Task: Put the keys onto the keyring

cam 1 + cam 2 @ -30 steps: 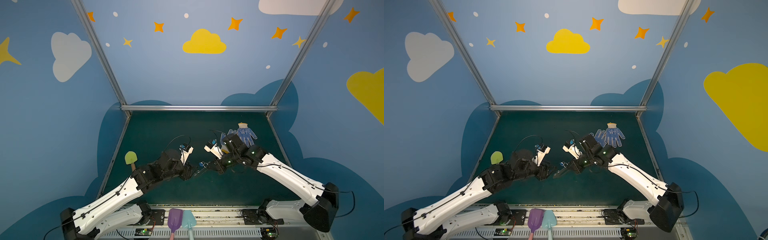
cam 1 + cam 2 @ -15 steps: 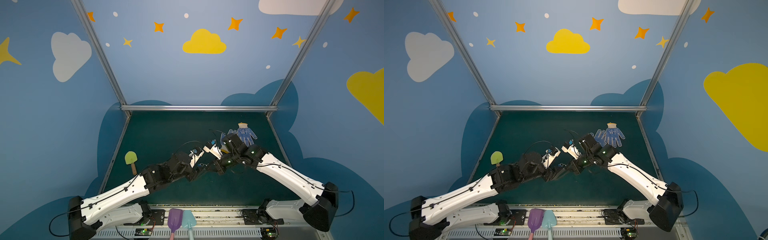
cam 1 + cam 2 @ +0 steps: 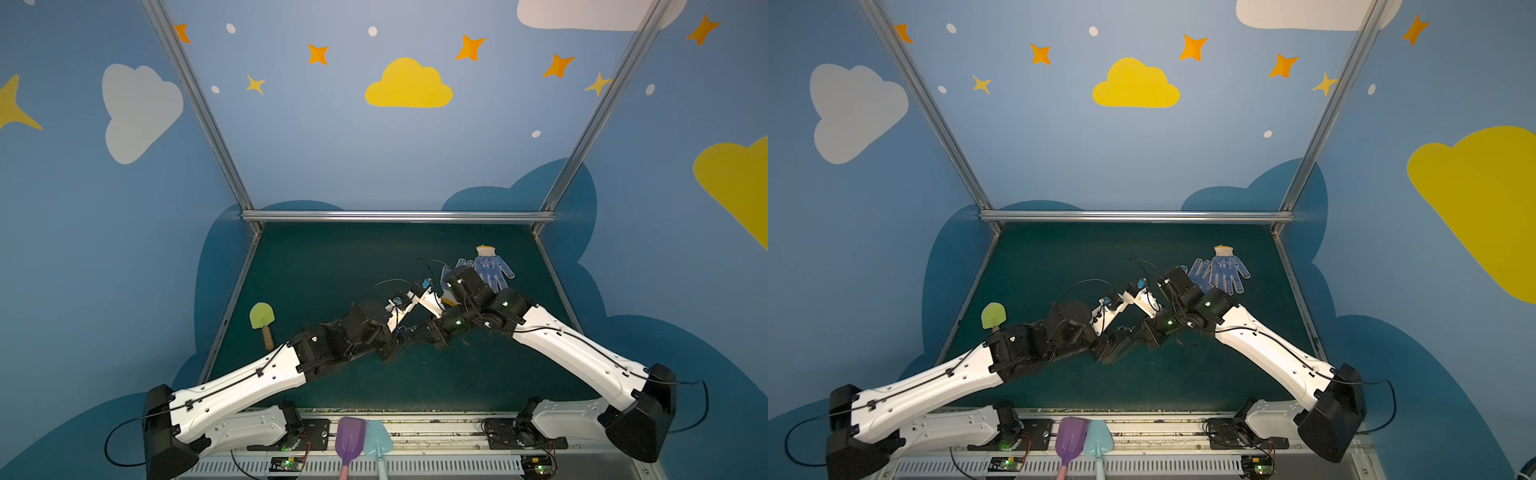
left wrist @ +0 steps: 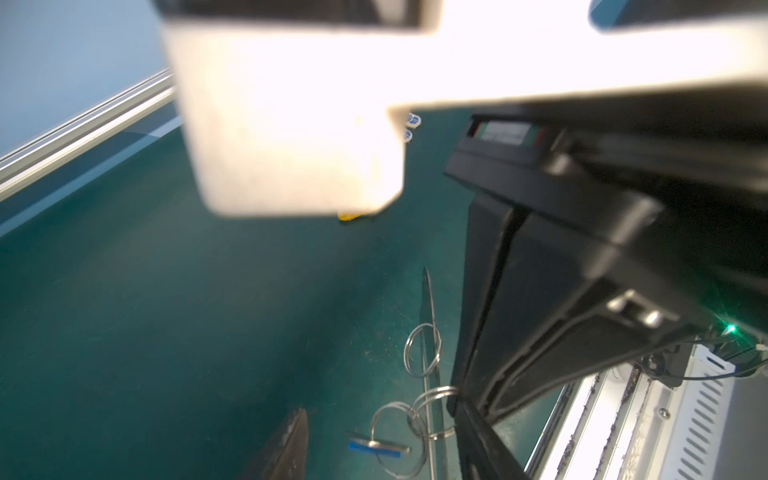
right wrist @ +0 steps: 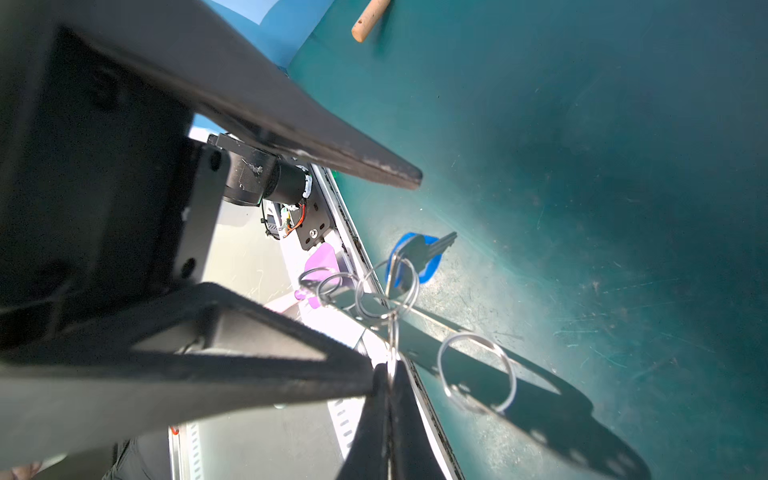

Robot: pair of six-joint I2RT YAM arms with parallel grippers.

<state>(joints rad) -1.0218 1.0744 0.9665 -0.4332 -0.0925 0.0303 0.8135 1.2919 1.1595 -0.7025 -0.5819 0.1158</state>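
The keyring point(image 5: 490, 374) is a flat plate with small rings along its holed edge, held off the green mat and seen edge-on in the left wrist view point(image 4: 428, 316). My right gripper point(image 5: 388, 370) is shut on one of its rings. From a linked ring hang the keys point(image 5: 419, 253), a silver key and a blue plastic piece point(image 4: 374, 449). My left gripper point(image 4: 380, 432) is open, with one finger on each side of the keys and no contact showing. In both top views the left gripper point(image 3: 395, 347) point(image 3: 1113, 349) and right gripper point(image 3: 419, 332) point(image 3: 1136, 332) meet at mid-mat.
Blue dotted gloves point(image 3: 492, 270) lie behind the right arm. A green trowel with a wooden handle point(image 3: 262, 318) lies at the mat's left side. Purple point(image 3: 350, 436) and light blue point(image 3: 378, 436) scoops sit on the front metal rail.
My left arm has reached forward and to the right, bringing its open fingers around the hanging keys. The right arm has stayed still, shut on the ring.
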